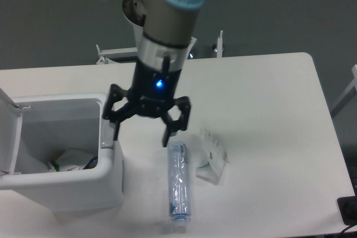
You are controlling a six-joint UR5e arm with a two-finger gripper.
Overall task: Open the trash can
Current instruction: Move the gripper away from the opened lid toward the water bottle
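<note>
A: Where is the trash can (61, 185)?
B: Table's (268, 93) left edge, lid (10, 132) swung up, rubbish inside.
A: The gripper (140, 132)?
B: Fingers spread, empty, beside the can's right rim, above a plastic bottle (178, 185).

- I see a crushed clear plastic bottle (178, 187) lying on the white table (268, 98).
- I note a crumpled white packet (212, 156) just beside the bottle, on its right.
</note>
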